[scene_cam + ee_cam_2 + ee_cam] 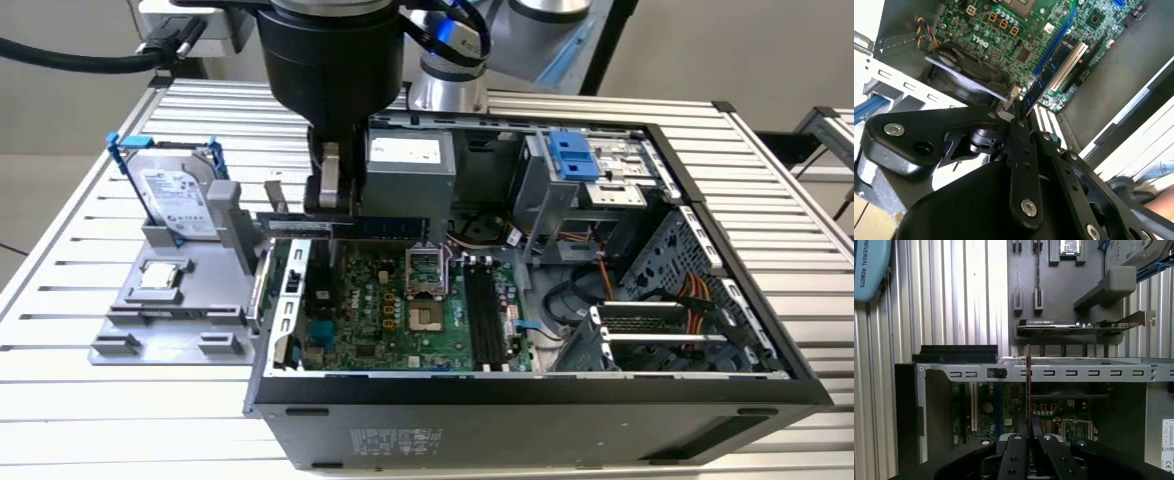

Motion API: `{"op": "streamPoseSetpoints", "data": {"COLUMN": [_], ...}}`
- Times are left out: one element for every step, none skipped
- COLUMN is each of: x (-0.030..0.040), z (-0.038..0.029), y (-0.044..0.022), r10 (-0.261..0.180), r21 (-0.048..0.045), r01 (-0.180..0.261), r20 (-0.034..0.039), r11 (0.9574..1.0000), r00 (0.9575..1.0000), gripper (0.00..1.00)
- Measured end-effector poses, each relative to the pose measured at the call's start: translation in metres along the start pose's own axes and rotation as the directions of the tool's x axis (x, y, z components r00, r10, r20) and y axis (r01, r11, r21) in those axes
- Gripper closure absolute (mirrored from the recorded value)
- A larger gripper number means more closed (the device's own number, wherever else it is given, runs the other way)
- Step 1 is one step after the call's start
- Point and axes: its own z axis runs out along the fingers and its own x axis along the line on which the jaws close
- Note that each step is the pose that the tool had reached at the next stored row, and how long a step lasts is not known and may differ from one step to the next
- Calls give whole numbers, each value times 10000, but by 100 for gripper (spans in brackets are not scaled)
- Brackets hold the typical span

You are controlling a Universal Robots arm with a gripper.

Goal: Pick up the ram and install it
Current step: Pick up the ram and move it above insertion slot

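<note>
A ribbed metal bench [107, 420] carries an open computer case [534, 410] and a grey tray [147, 320]. The arm [334, 60] hangs straight down, its tool [328, 208] pinching the ram [387, 226] level above the motherboard [387, 310].

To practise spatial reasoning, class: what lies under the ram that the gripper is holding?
Below the ram, clamped in the gripper, is the motherboard with a blue slot and a white slot. The ram hides the strip directly beneath.
</note>
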Motion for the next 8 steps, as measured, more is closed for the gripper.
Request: {"op": "streamPoseSetpoints", "data": {"x": [0,-1,-1,-2,-2,-3,-3,-4], "z": [-1,-1,-1,-1,-1,-2,-2,-2], "y": [-13,-28,-44,-58,-73,-87,-101,-115], "r10": [0,1,2,2,3,3,4,5], "r21": [0,-1,0,0,0,-1,0,0], "r01": [0,-1,-2,-2,-3,-3,-4,-5], "r20": [-1,-1,-1,-1,-1,-1,-1,-1], "r11": [10000,10000,10000,10000,10000,10000,10000,10000], "r00": [10000,10000,10000,10000,10000,10000,10000,10000], "gripper": [100,100,100,100,100,100,100,100]}}
